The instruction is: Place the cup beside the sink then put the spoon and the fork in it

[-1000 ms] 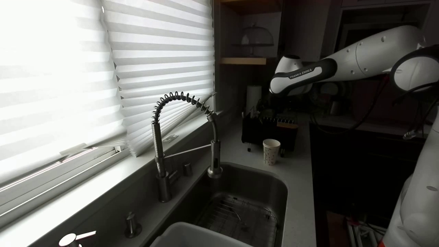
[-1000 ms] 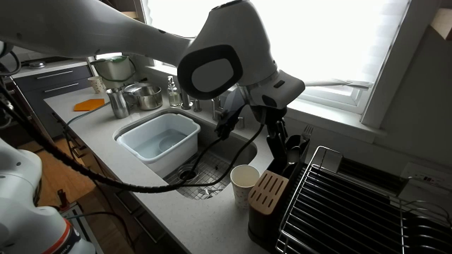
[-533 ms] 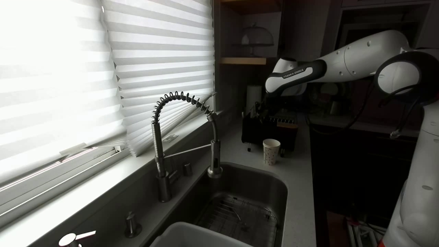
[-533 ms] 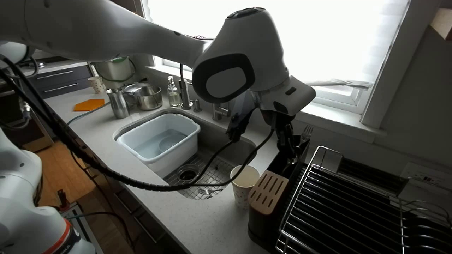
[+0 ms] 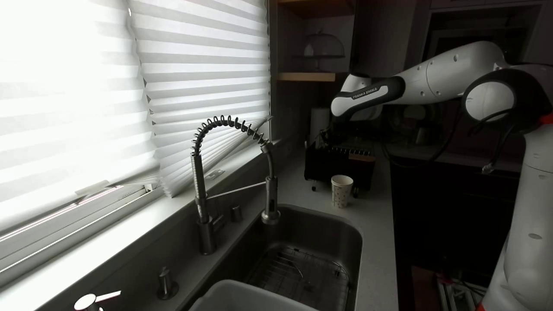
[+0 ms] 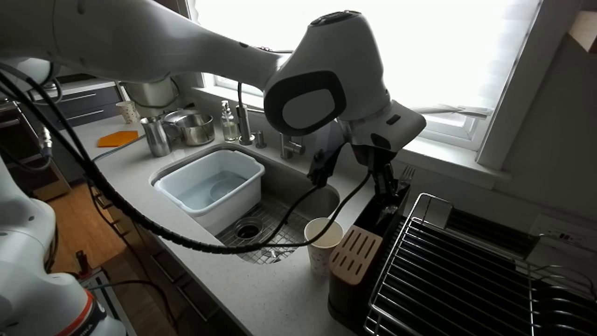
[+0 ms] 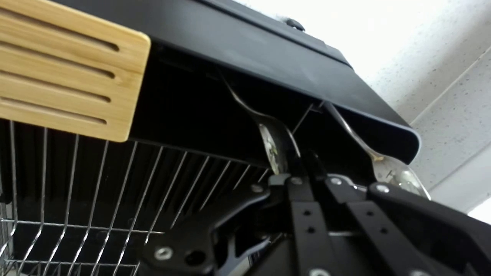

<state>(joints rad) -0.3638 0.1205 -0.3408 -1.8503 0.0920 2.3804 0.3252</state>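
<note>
Cup [image 5: 341, 192] is upright on the counter [image 6: 275, 298] btwn sink [image 5: 317, 218] and cutlery holder [image 7: 245, 38], prob so spoon [image 7: 278, 142] n fork [image 6: 407, 175] can drop in. Both heads-up in holder, easy for gripper [image 7: 308, 165] to grab from above imo; fingers look close, cant tell if clamped on one.

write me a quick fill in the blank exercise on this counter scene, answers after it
The paper cup beside the cutlery holder has its open end facing ____.
The rectangular tub sits inside the ____.
The flat sheet near the metal pitcher is coloured ____.
The utensil whose tines rise above the holder is a ____.

Missing words: up; sink; orange; fork.
</note>
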